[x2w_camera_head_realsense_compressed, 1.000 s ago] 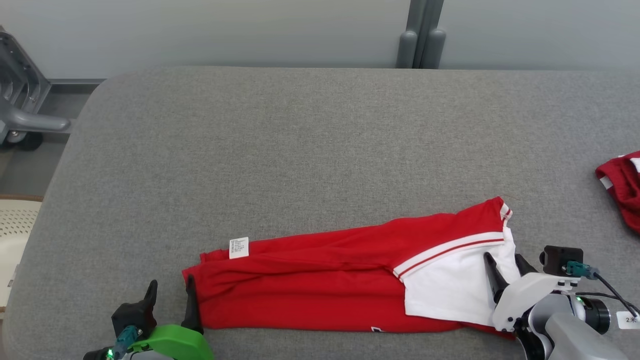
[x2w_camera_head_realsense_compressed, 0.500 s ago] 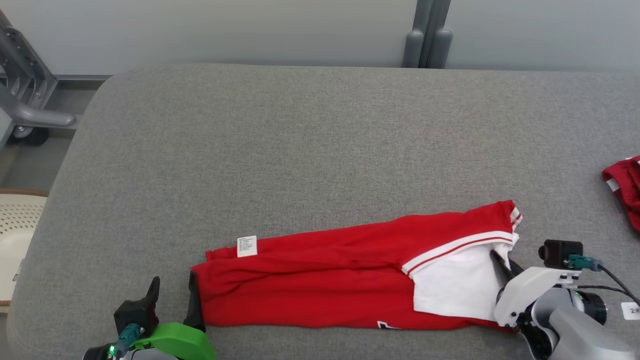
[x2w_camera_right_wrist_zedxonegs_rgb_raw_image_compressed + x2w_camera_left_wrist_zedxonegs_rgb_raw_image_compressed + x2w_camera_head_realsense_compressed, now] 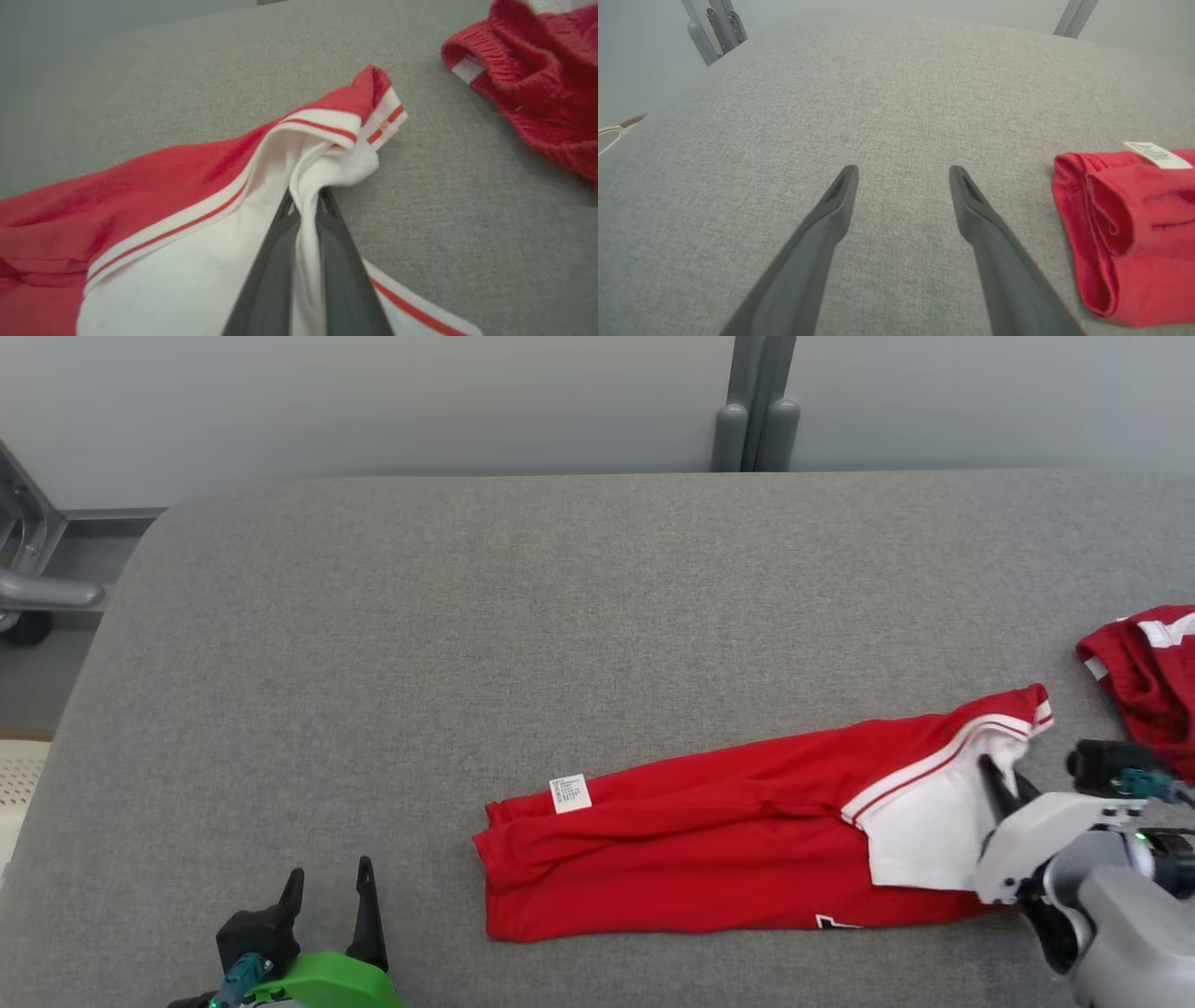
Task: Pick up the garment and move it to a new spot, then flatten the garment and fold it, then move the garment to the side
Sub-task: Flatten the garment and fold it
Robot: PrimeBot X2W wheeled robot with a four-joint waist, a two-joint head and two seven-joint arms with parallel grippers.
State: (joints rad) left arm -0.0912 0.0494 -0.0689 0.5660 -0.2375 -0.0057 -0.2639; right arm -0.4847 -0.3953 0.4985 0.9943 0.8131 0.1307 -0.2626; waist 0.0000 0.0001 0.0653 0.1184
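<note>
- My right fingers [image 3: 329, 224] are clamped on a pinch of the white panel [image 3: 196, 261] at the right end of the red sports shirt [image 3: 709, 859], which lies folded long on the near side of the grey tabletop [image 3: 467, 616]
- My left fingers [image 3: 971, 200] stand wide with nothing between them, low over bare tabletop, well apart from the shirt's left end and its care label [image 3: 570, 794]
- I take this to be still the folding: keep the pinch firm, lift the right end and fold it over leftward onto the shirt, then let go
- A second ago the shirt's left end touched my left fingers; it has since slid right, more than the camera's own shift explains, and the white panel has bunched
</note>
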